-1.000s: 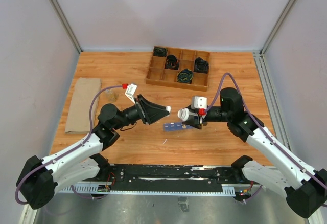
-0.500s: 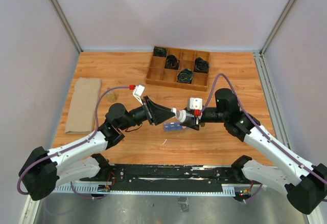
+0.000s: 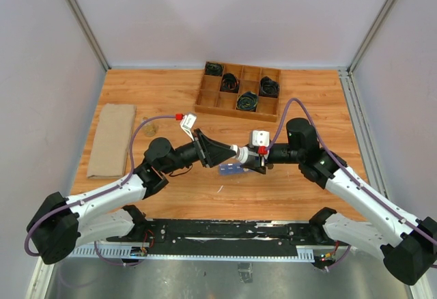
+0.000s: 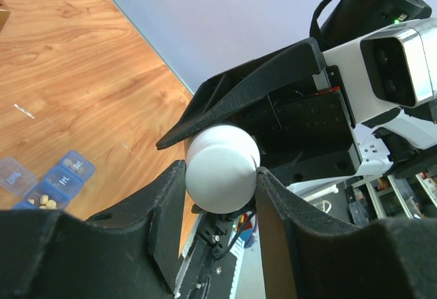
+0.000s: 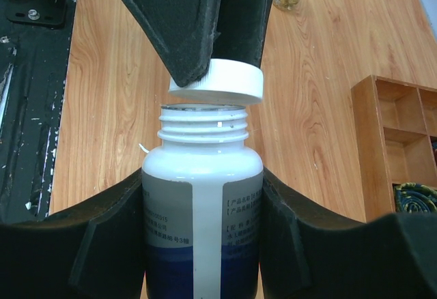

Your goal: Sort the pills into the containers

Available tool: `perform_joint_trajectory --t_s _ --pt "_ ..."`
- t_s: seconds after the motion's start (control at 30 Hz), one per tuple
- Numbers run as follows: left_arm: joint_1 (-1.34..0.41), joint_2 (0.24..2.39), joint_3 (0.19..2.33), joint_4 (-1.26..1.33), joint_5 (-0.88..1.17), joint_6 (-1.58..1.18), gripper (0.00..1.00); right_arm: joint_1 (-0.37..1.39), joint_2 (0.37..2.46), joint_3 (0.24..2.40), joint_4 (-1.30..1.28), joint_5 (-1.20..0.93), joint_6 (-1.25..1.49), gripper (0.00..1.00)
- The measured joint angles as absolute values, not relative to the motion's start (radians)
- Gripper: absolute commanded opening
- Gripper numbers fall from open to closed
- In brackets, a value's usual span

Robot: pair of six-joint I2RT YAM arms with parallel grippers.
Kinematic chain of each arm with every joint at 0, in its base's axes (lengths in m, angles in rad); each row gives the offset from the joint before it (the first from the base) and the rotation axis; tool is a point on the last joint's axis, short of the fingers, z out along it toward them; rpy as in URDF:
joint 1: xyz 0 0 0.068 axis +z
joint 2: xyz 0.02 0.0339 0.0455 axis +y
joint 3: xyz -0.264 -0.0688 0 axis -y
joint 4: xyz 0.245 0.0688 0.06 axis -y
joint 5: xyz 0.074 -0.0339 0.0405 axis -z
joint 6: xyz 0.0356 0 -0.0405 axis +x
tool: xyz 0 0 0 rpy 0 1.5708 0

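My right gripper (image 5: 203,196) is shut on a white pill bottle (image 5: 203,176) with a blue and grey label, held level above the table (image 3: 247,154). Its threaded neck is bare. My left gripper (image 4: 220,176) is shut on the bottle's white cap (image 4: 222,169), which hangs slightly tilted right at the bottle's mouth (image 5: 217,80). The two grippers meet tip to tip (image 3: 233,151). The containers, a translucent-blue strip (image 3: 231,169), lie on the table just below them. Some lids stand open and a few tan pills (image 4: 44,201) show in one compartment.
A wooden divided tray (image 3: 239,91) with black cables stands at the back. A brown cloth (image 3: 111,140) lies at the left, with a small glass jar (image 3: 149,127) beside it. A tiny white sliver (image 3: 220,190) lies near the front edge.
My left gripper has swung right until its tips meet the bottle's mouth. The right gripper has shifted slightly left with the bottle. Little has moved in the last half second.
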State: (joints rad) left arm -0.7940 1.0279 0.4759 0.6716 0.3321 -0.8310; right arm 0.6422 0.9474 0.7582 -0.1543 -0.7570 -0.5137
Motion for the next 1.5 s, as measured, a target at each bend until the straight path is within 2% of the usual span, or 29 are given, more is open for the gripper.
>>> perform_joint_trajectory --t_s 0.87,1.5 --pt "-0.818 1.053 0.486 0.666 0.331 -0.83 0.31 0.644 0.968 0.773 -0.17 -0.735 -0.525 0.12" --pt "-0.854 1.059 0.557 0.487 0.257 -0.793 0.28 0.669 0.981 0.777 -0.208 -0.668 -0.535 0.11"
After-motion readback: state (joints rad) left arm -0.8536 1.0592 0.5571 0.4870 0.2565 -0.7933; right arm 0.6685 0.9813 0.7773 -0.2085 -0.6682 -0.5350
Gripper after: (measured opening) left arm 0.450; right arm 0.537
